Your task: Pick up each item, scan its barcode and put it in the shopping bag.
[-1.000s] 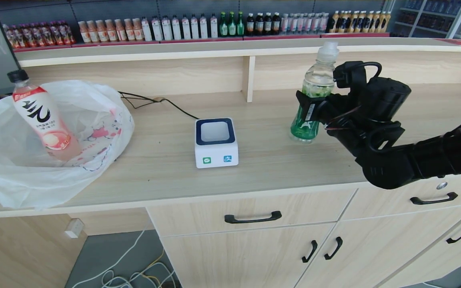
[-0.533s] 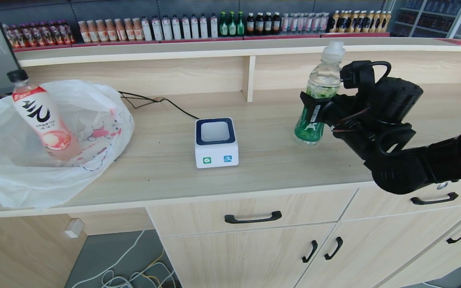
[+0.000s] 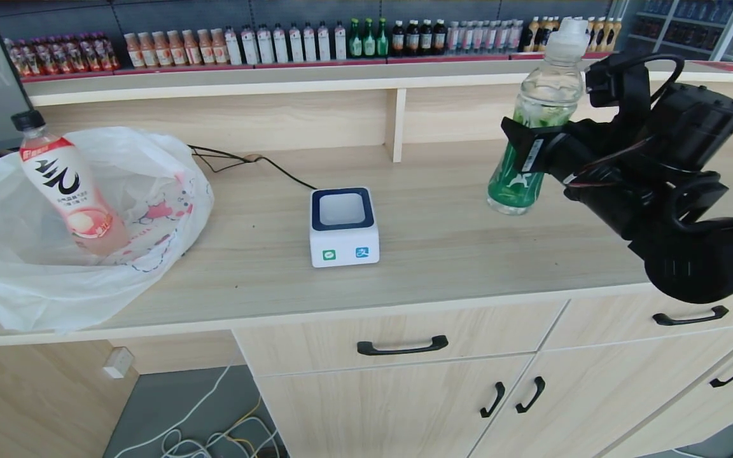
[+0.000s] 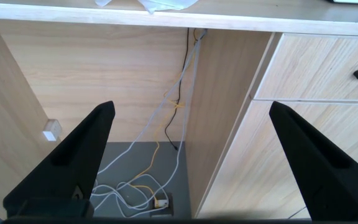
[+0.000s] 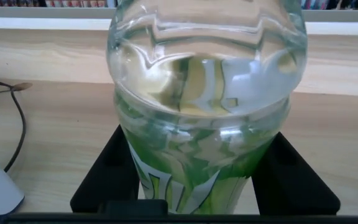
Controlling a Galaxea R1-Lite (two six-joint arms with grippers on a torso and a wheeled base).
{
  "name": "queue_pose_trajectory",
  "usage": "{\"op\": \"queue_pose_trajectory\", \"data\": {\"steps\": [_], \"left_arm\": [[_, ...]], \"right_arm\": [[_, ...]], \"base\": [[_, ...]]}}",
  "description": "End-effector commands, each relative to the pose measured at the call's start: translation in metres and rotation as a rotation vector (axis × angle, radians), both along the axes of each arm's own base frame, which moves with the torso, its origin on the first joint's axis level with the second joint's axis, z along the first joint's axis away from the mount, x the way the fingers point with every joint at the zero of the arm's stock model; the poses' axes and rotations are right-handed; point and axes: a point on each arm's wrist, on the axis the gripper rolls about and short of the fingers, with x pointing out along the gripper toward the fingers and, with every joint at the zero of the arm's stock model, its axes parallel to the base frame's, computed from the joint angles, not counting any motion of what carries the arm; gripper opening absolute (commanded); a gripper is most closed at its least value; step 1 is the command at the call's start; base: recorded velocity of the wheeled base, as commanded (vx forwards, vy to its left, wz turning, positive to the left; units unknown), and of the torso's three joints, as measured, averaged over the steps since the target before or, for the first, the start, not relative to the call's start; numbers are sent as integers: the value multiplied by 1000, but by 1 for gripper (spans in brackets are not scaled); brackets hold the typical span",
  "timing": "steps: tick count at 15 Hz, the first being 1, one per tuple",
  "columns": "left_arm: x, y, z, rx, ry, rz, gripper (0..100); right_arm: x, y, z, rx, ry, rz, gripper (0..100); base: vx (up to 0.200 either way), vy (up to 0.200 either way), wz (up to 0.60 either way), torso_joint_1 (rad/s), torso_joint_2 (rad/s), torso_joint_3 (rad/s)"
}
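My right gripper [image 3: 532, 156] is clamped round the middle of the bottle [image 3: 514, 187], holding it upright above the counter's [image 3: 443, 254] right end. I'd carry it steadily to the scanner [image 3: 343, 226] at mid-counter, turning the barcode towards its window. Since a second ago the bottle has lifted and drifted right.

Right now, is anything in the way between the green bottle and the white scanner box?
No, nothing visible. The right gripper holds the green bottle over the counter, and only bare counter lies between it and the scanner box. The black cable runs off behind the box.
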Motion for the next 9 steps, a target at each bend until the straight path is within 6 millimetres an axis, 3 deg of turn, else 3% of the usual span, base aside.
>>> {"op": "queue_pose_trajectory", "data": {"steps": [1, 2, 5, 9], "left_arm": [[0, 0, 0, 0, 0, 1, 100], [0, 0, 0, 0, 0, 1, 100], [0, 0, 0, 0, 0, 1, 100], [0, 0, 0, 0, 0, 1, 100]], "right_arm": [[-19, -6, 23, 16, -49, 1, 0], [-32, -11, 36, 23, -69, 1, 0], [-59, -17, 50, 36, -102, 12, 0], [-98, -32, 43, 33, -85, 43, 0]], "base": [[0, 0, 0, 0, 0, 0], [0, 0, 0, 0, 0, 0], [0, 0, 0, 0, 0, 0], [0, 0, 0, 0, 0, 0]]}}
